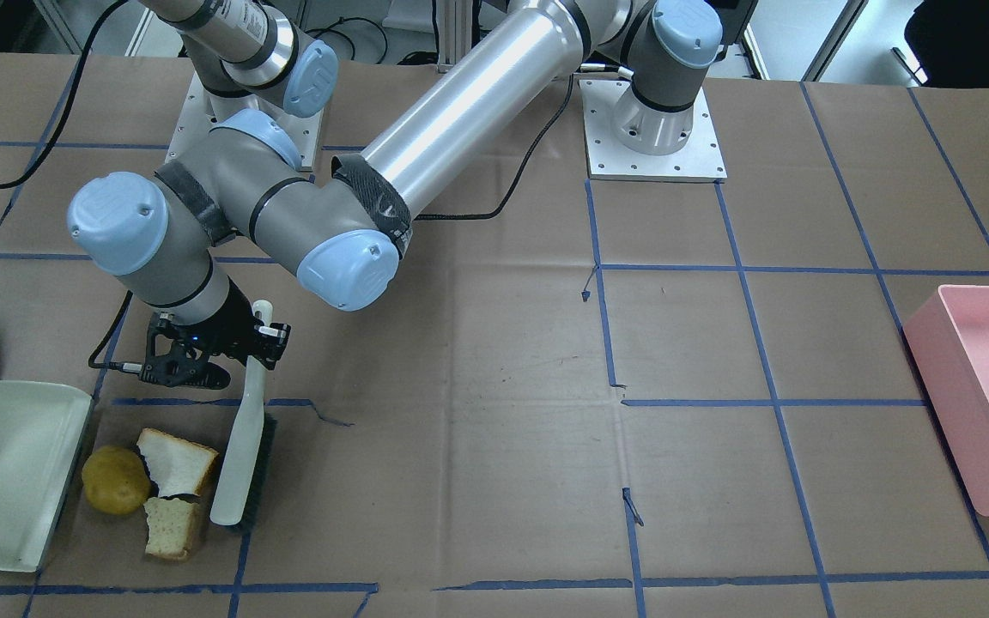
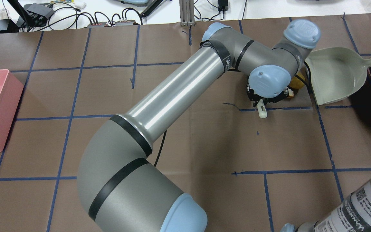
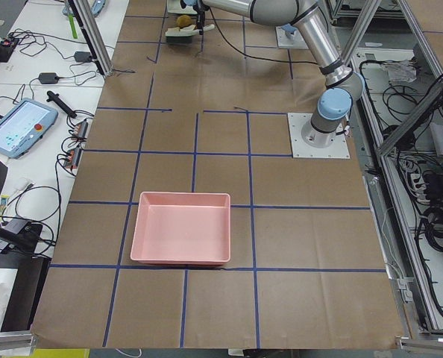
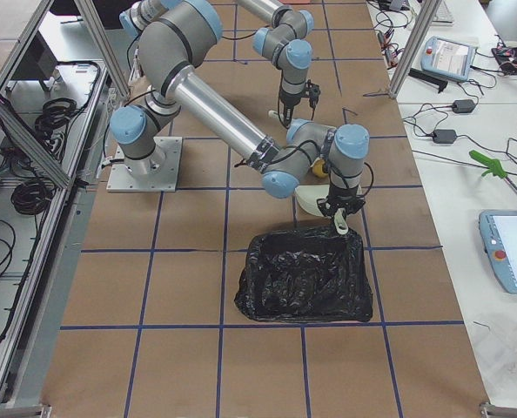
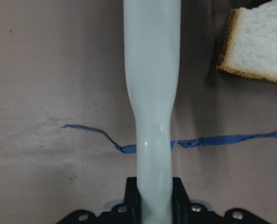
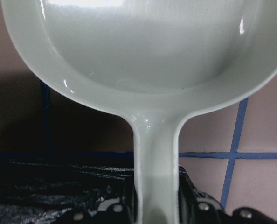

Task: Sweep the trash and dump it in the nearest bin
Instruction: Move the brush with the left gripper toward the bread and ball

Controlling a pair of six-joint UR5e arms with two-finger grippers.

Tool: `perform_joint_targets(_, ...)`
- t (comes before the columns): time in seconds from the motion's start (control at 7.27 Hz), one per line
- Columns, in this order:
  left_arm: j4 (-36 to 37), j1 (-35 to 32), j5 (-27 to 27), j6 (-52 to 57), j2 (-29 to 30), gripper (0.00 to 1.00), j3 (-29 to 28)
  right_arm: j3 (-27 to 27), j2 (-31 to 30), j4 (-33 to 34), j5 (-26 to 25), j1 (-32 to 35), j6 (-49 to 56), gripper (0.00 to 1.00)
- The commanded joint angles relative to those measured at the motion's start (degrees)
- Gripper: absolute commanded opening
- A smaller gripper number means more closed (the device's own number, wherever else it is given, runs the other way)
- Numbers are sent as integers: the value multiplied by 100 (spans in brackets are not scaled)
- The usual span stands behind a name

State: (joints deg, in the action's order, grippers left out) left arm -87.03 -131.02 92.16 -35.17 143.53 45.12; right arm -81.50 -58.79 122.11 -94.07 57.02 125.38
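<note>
You'll find the bin [image 4: 304, 279] low in the right-side view: a soft black rectangle of crumpled, glossy film. Just above it in that frame sits the dustpan [image 1: 5, 472], smooth pale-green plastic with a rounded hollow. The right fingers [image 6: 186, 196] are pinched on its flat handle. The trash lies on the bench [image 1: 477, 412], not in any container, at the lower left of the front view, just beside the dustpan's open lip. It is a round, yellow-brown potato [image 1: 116, 479] next to two torn bread slices [image 1: 177, 462], white and spongy with tan crust. A brush [image 1: 241, 455] with a pale, waisted handle and dark bristles lies along the slices' right side, and the left fingers [image 5: 131, 205] clamp its handle. A pink tray [image 1: 941, 403], shallow and rectangular, sits at the right edge, well apart.
</note>
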Motion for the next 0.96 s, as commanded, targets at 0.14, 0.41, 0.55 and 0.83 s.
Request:
perform_joint_targets(0.14,81,-108,-23,-166,52,0,-38,-51,165,14,38,107,-224,0)
perform_joint_targets(0.41,230,-152,-424,-174,87,0,-30,-51,236,23,47,107,-163,0)
perform_joint_targets(0.55,318,-187,-592,-174,122,0,-38,-51,262,15,47,107,-154,0)
perform_joint_targets(0.83,669,-205,-1057,-253,157,0,-38,-51,245,15,47,107,-154,0)
